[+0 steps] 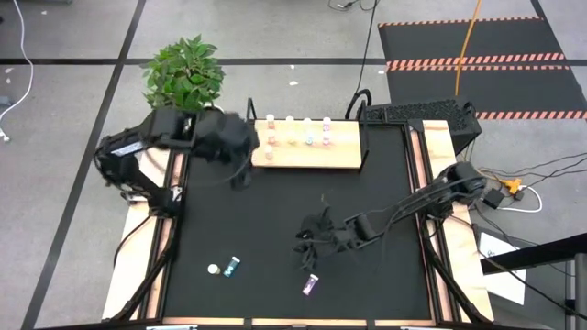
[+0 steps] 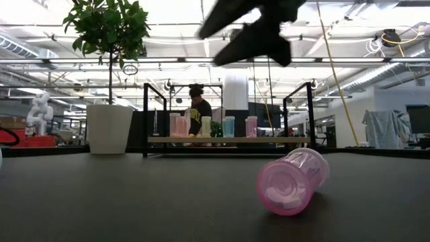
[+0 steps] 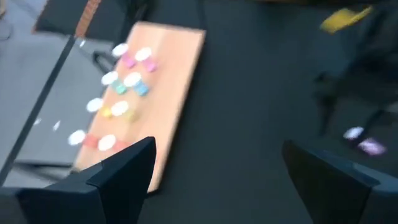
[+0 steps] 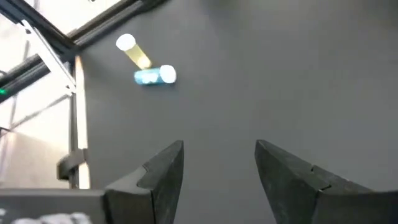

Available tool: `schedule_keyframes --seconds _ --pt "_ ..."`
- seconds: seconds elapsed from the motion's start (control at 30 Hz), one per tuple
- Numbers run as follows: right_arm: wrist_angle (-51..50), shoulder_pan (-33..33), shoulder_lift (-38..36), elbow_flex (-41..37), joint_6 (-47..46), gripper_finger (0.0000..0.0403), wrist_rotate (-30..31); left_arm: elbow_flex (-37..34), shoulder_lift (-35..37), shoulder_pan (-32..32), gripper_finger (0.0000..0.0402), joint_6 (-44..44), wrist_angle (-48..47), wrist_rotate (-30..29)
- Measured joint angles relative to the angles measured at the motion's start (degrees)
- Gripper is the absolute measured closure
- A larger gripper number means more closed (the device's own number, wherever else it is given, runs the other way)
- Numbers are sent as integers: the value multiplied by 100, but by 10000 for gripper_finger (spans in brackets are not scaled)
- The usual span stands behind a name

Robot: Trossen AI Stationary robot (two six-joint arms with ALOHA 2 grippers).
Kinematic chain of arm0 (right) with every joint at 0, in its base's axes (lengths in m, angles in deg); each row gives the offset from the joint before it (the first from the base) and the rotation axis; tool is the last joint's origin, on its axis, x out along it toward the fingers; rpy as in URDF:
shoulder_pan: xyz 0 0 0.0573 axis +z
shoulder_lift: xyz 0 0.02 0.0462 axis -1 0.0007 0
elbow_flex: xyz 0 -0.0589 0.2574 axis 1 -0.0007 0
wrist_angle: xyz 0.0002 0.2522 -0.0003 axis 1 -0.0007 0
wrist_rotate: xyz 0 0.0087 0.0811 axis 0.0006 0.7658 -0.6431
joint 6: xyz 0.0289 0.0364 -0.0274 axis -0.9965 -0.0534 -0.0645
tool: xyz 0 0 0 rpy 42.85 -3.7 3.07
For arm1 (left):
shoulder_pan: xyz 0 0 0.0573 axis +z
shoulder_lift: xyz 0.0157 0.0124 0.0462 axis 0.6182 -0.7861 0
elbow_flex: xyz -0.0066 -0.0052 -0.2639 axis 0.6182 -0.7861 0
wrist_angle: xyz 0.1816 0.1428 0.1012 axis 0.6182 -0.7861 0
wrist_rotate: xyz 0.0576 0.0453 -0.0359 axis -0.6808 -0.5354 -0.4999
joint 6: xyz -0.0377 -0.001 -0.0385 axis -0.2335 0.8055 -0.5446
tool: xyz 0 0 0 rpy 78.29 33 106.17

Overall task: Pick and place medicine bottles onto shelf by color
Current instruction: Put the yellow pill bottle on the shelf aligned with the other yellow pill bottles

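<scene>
The tan shelf (image 1: pixel 307 147) stands at the table's far side with several white-capped medicine bottles (image 1: pixel 298 131) upright on it, also seen in the left wrist view (image 3: pixel 124 81). My left gripper (image 1: pixel 240 176) hovers open near the shelf's left end, with nothing between its fingers (image 3: pixel 217 162). A pink bottle (image 2: pixel 292 180) lies on its side near the front edge (image 1: pixel 312 285). My right gripper (image 1: pixel 307 245) stands open just beyond that bottle, holding nothing (image 4: pixel 219 155). A yellow bottle (image 4: pixel 134 51) standing upright and a blue bottle (image 4: pixel 155 76) lying on its side are, close together, at the front left (image 1: pixel 225 268).
A potted plant (image 1: pixel 185 73) in a white pot (image 2: pixel 107 128) stands at the far left, beside the shelf. Black frame posts (image 2: pixel 145 117) rise at the shelf's ends. A person (image 2: pixel 198 107) shows in the room beyond. The black mat (image 1: pixel 275 211) lies bare between shelf and loose bottles.
</scene>
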Motion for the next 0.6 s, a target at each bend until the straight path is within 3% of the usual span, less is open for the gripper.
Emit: schedule_keyframes --seconds 0.17,0.37,0.5,0.6 --pt "817 101 569 11 -1170 211 -166 -1041 742 -989 51 -798 493 -626" --pt "449 388 805 -8 -2666 233 -447 -2701 1710 -2490 51 -2409 1266 -1229" --pt "-7 544 710 7 -3613 251 -627 -3659 1841 -3362 51 -3326 1721 -1568" --pt "-366 556 689 7 -4104 260 -1262 -4260 1675 -3763 51 -3827 1922 -1547"
